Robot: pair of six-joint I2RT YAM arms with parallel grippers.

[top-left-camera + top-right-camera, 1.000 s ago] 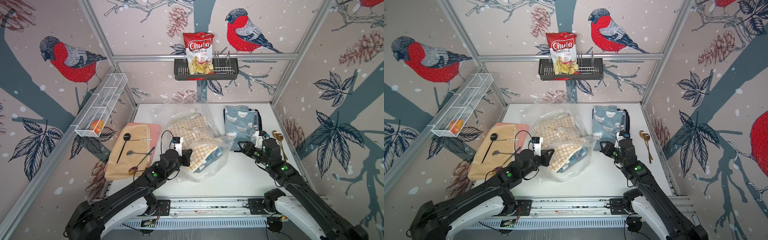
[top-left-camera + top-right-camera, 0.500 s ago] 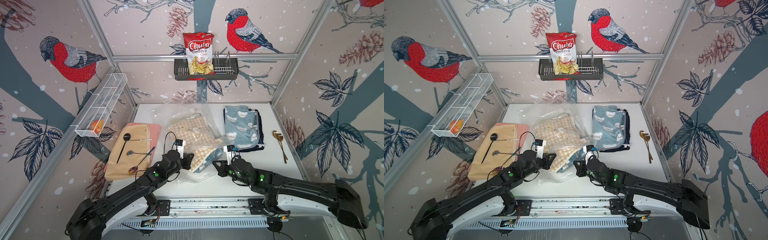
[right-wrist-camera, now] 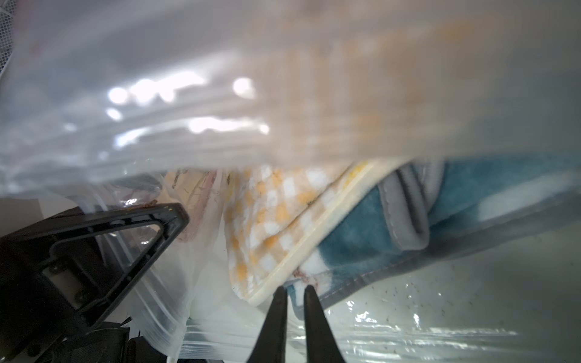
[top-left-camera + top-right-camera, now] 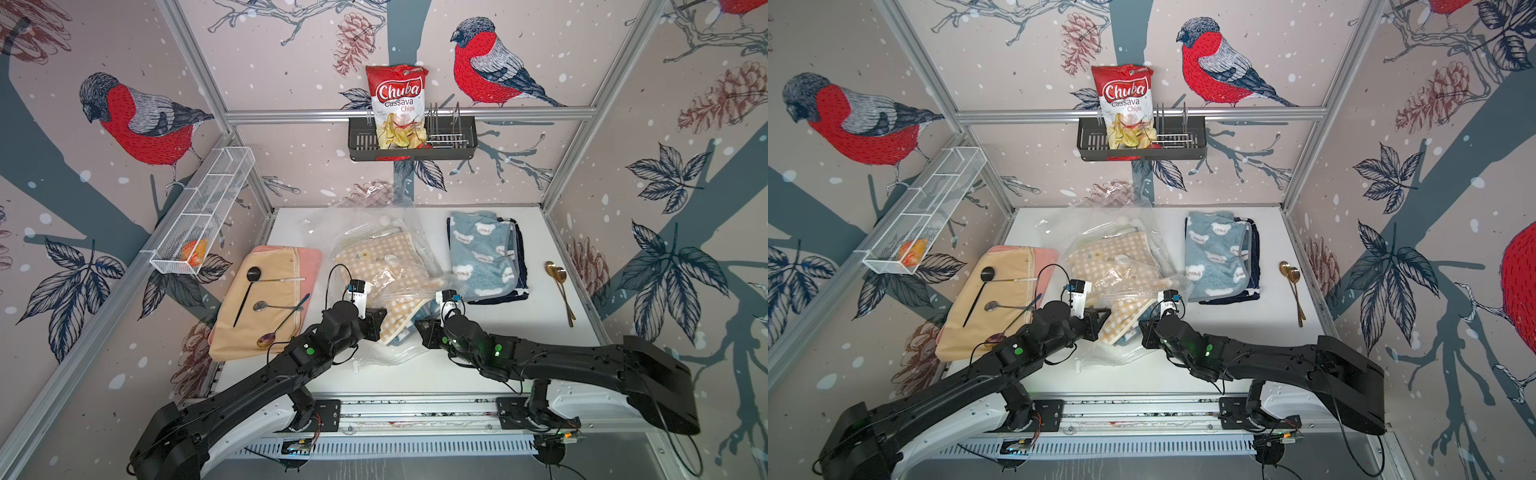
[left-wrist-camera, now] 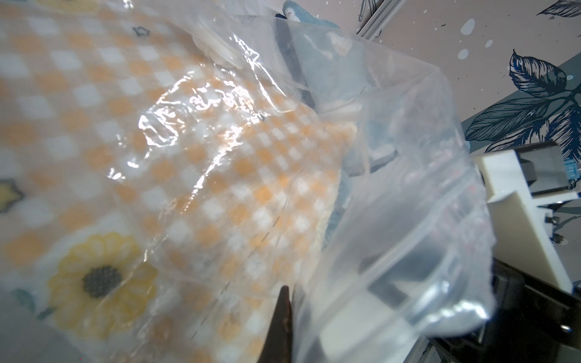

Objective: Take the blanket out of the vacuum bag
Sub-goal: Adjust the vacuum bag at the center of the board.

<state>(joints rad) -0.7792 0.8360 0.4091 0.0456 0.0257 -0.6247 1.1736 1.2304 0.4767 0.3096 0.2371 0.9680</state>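
Centrally on the white bench (image 4: 536,316), the vacuum bag (image 4: 361,232) lies as a crinkled clear sheet, its round white valve cap (image 4: 391,259) facing up in both top views. Inside it sits the blanket (image 4: 376,266), orange-and-white checked with yellow flowers, and its near corner reaches the bag's open near end, where a blue-and-white fabric with a grey hem lies under it in the right wrist view. The left end effector (image 4: 376,324) is clenched on the bag's near left edge; in the left wrist view its dark fingers (image 5: 283,327) meet with clear film pinched between them and the checked cloth just beyond. The right end effector (image 4: 426,332) comes in from the other side at the bag's mouth; in the right wrist view its 2 fingers (image 3: 279,320) stand almost together with only a thin gap, tips at the cream-edged corner of the blanket, and whether they hold cloth or film cannot be told. The 2 end effectors are near each other, the bag's mouth between them. Left of the bag lies a folded peach cloth (image 4: 266,299) with 4 utensils on it, touching nothing of the bag. Right of the bag lies a folded blue towel (image 4: 482,249) with white bear shapes, and well to its right are gold spoons (image 4: 559,286). A Chuba chips bag (image 4: 397,108) stands in the black rack on the back wall.
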